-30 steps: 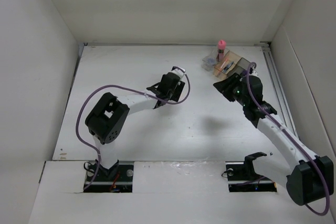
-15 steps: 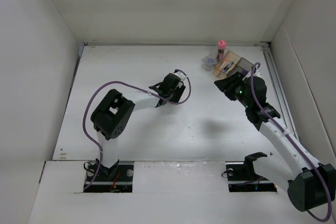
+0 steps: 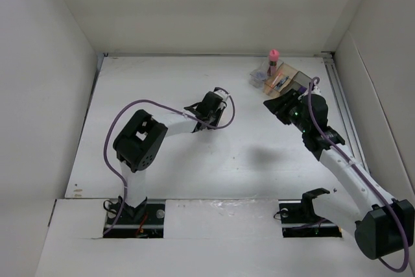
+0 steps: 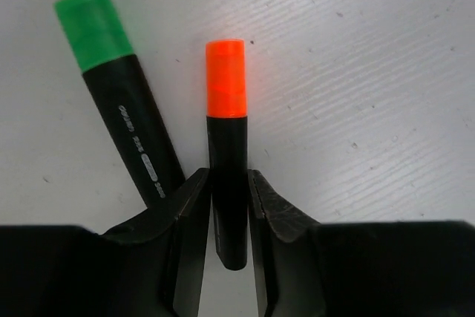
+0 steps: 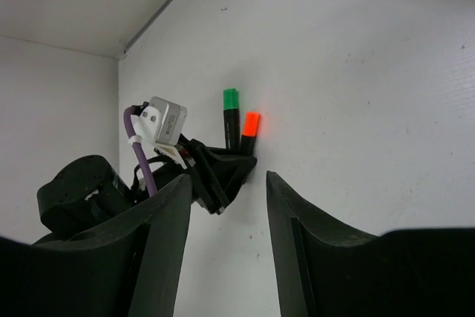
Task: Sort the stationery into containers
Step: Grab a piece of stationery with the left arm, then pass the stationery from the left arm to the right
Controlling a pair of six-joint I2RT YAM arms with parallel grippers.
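Two arms worked on a white table (image 3: 162, 76) with faint scratches, boxed in by plain white walls (image 3: 58, 63) on the left, far and right sides. Near the table's middle, the left gripper (image 4: 226, 183) had its fingers (image 4: 194, 206) pressed against both sides of the orange-ended marker (image 4: 226, 109). This marker lay flat, its long axis in line with the fingers and its orange end pointing straight away from them. The green-ended marker (image 4: 122, 116) lay just beside it, angled so that its green end splayed off to the left in the wrist view. Its black end was hidden by the left finger. Bare table lay ahead of both markers, with the walls well apart. The right gripper (image 5: 228, 183) had its jaws apart and gripped nothing. It was near the tray (image 3: 295, 72) in the far right corner, where the pink-capped bottle (image 3: 273, 56) stood upright.
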